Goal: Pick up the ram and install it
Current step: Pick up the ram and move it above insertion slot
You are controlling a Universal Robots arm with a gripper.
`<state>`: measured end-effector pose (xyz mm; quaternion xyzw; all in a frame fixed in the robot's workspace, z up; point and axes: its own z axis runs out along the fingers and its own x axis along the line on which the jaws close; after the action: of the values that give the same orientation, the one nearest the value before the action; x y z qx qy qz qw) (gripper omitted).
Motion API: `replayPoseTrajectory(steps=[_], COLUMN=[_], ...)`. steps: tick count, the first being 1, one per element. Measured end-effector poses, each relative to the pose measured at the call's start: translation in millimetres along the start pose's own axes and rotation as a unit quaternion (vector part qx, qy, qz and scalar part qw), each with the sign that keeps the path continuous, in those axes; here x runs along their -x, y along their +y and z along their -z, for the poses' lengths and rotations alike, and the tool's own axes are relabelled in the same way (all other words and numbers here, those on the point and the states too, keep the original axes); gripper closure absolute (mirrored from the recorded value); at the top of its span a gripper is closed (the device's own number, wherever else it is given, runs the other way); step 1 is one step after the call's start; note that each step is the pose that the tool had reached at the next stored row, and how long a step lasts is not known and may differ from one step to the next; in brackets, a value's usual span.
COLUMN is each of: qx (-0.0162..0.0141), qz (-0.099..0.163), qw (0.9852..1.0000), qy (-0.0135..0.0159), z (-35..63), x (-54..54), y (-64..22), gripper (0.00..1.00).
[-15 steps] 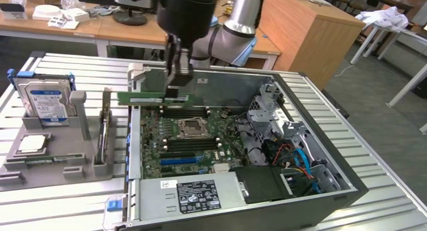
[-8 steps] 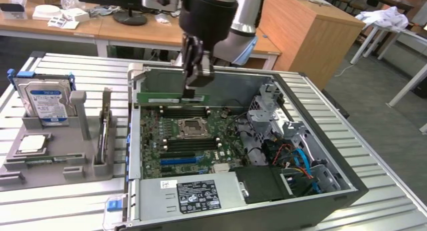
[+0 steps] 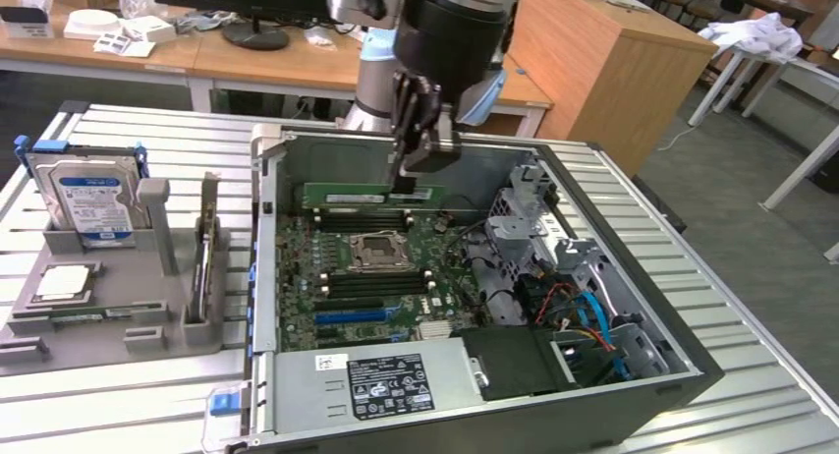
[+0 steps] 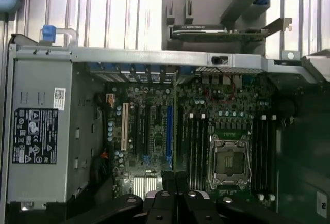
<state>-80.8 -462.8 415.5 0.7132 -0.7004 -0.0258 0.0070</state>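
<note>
While the ram hangs level over the open case, high above the memory slots on the power-supply side of the CPU socket, the gripper is pinching its top edge. Pickup done. It doesn't look seated yet, so the install is left.

Robotics lab or workshop: open black desktop computer case on ribbed aluminium desk, grey plastic parts fixture, wooden office desks behind.
</note>
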Motion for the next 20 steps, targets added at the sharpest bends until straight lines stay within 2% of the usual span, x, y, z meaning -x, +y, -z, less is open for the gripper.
replayPoseTrajectory(steps=[6,8,13,20], qx=[0.0002,0.0002,0.0001,0.0002], qz=[0.0,0.0,0.0,0.0], qw=[1.0,1.0,1.0,1.0], qy=[-0.0001,0.0,-0.0001,-0.0003], z=[0.9,1.2,1.1,-0.2], x=[-0.4,-0.5,-0.3,7.4], y=[-20.7,-25.1,-25.6,-25.8], gripper=[0.89,0.89,0.89,0.89])
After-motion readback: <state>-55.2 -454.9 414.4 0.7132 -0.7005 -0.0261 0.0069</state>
